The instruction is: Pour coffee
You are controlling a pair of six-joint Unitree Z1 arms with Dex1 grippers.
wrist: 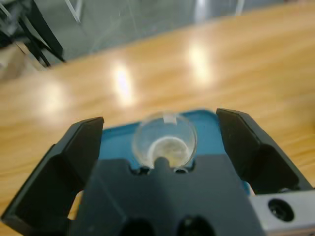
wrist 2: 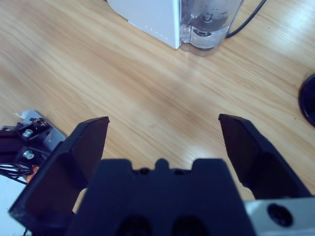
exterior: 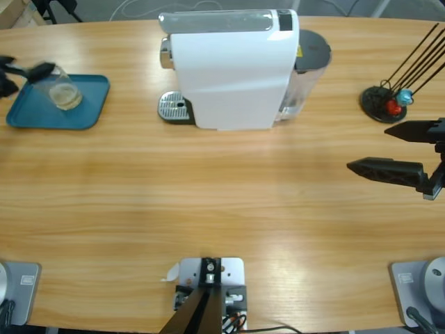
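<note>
A small clear glass tumbler stands on a blue tray at the table's far left. A thin layer of pale yellowish coffee lies in its bottom. My left gripper comes in from the left edge, open. In the left wrist view the tumbler sits on the tray between the two wide-spread jaws of the left gripper, with a gap on each side. The coffee shows through the glass. My right gripper hovers open and empty over bare table at the right.
A white coffee machine stands at the back middle, with its metal drip tray on the left and clear water tank on the right. A black stand with thin rods is at the back right, near the right gripper.
</note>
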